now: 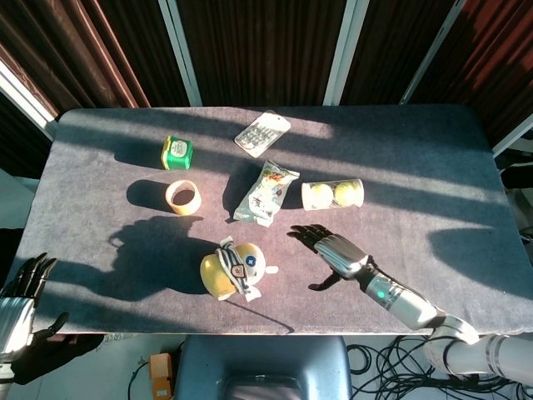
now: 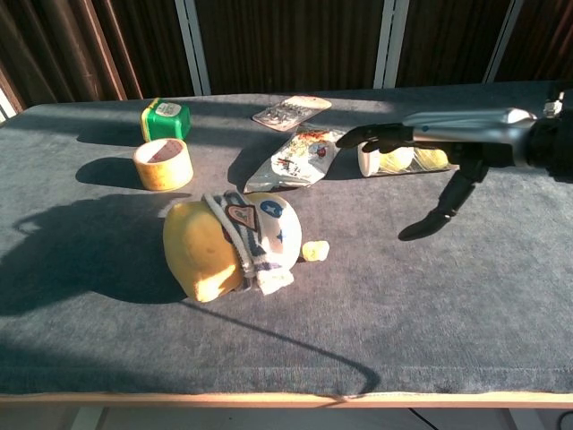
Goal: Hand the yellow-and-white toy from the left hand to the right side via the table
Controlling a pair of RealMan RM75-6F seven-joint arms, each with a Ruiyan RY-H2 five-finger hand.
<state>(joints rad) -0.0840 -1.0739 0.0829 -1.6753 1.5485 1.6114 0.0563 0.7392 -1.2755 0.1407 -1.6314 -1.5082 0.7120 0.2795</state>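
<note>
The yellow-and-white toy (image 1: 232,271) (image 2: 230,246) lies free on the grey table cloth near the front edge, left of centre. My right hand (image 1: 331,250) (image 2: 421,157) hovers just to its right with fingers spread and nothing in them, a short gap from the toy. My left hand (image 1: 23,287) has drawn back off the table's front left corner, fingers apart and empty; the chest view does not show it.
Behind the toy lie a snack packet (image 1: 266,192), a clear tube of tennis balls (image 1: 332,194), a roll of tape (image 1: 182,197), a green tin (image 1: 176,152) and a blister pack (image 1: 262,133). The table's front edge (image 2: 286,394) runs close to the toy.
</note>
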